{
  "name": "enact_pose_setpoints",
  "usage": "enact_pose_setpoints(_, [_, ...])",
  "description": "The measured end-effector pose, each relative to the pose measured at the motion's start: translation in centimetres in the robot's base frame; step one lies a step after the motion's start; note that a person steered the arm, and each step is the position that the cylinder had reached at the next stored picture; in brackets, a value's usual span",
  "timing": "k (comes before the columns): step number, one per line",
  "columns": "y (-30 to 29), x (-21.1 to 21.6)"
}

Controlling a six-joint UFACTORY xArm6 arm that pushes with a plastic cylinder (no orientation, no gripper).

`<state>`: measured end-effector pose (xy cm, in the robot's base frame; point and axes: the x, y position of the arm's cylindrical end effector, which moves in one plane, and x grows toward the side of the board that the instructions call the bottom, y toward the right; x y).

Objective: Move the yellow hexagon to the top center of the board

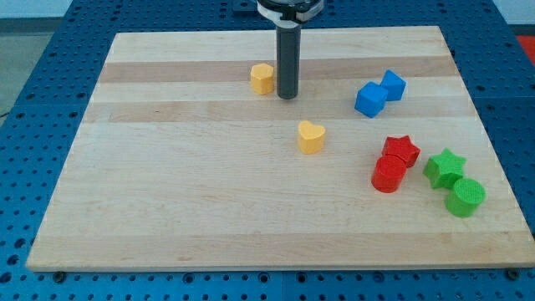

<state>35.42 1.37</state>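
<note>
Yellow hexagon (262,78) sits near the board's (167,209) top centre, just left of my tip (287,96); there are no jaws, only a rod. Risk: a push from this side would likely drive it leftward, off centre. Count: two yellow blocks, including a yellow heart (311,136); two blue, two red, two green.

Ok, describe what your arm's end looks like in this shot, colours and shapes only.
Only the end of my arm shows, at the view's top. It is a straight, dark grey round rod, smooth and plain, with no markings or cables visible. Above it sits a wider round collar, white with a dark band, cut off by the frame. My tip is the rod's flat lower end.
</note>
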Motion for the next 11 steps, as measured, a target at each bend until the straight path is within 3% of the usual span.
enact_pose_setpoints(2, [-1.3,2.7])
enact_pose_setpoints(5, [-3.3,1.5])
enact_pose_setpoints(8, [-4.3,-2.1])
enact_pose_setpoints(10, [-7.9,-1.6])
enact_pose_setpoints(11, [-5.5,-4.3])
